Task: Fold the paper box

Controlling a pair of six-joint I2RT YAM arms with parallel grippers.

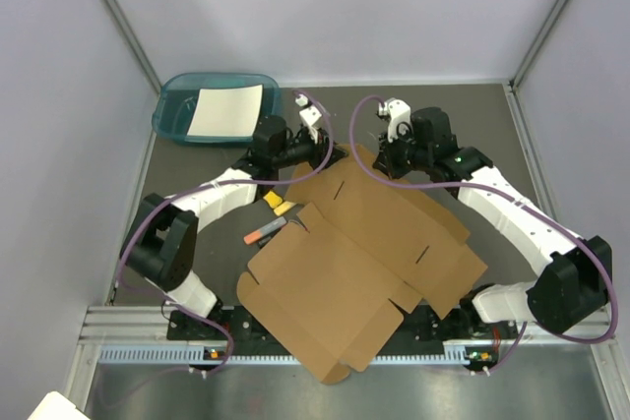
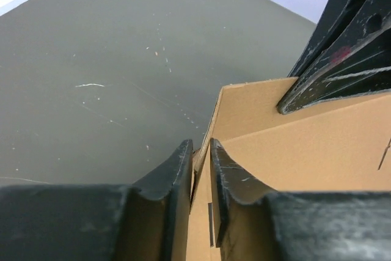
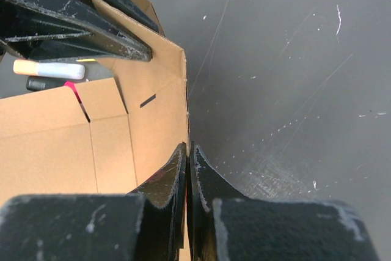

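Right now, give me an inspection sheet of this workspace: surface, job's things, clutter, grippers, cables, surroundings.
Surface: dark grey table, lightly scratched.
Job's things: paper box, an unfolded sheet, its far flap lifted.
Clutter: teal tray at far left holding white paper; markers beside the box's left edge.
Grippers: left gripper and right gripper, each shut on the far flap's edge.
Cables: purple cables loop off both arms; one crosses above the box.
Surroundings: pale walls; metal rail at the near edge.
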